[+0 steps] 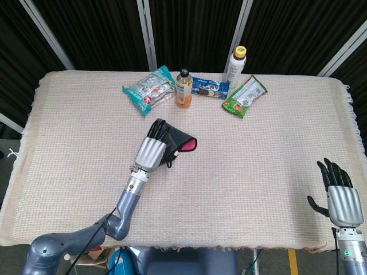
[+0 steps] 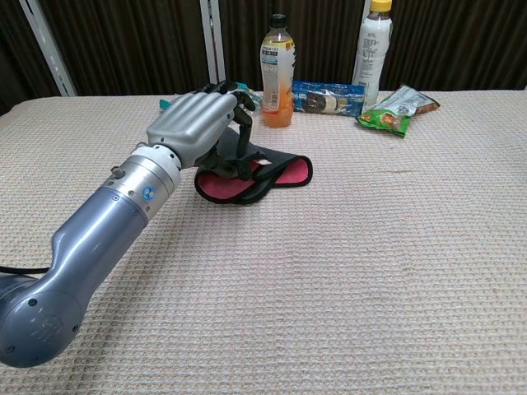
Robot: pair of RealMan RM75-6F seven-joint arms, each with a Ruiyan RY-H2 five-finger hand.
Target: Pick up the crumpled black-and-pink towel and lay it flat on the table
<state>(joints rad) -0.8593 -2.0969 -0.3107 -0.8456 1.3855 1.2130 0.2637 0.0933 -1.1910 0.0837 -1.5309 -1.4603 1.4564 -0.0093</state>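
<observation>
Along the far edge of the beige woven-cloth counter (image 1: 258,166) lie a teal-and-silver snack bag (image 1: 148,90), an upright orange drink bottle with a black cap (image 1: 183,88), a flat blue snack packet (image 1: 210,88), a white yellow-capped bottle (image 1: 235,68) and a green snack bag (image 1: 245,95).

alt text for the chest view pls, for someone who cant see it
The robot's left hand reaches over a crumpled black-and-pink towel on a beige woven table cover, fingers closing on the towel's left part. Along the far edge stand an orange drink bottle and a white bottle, with snack packets lying between and beside them.
</observation>
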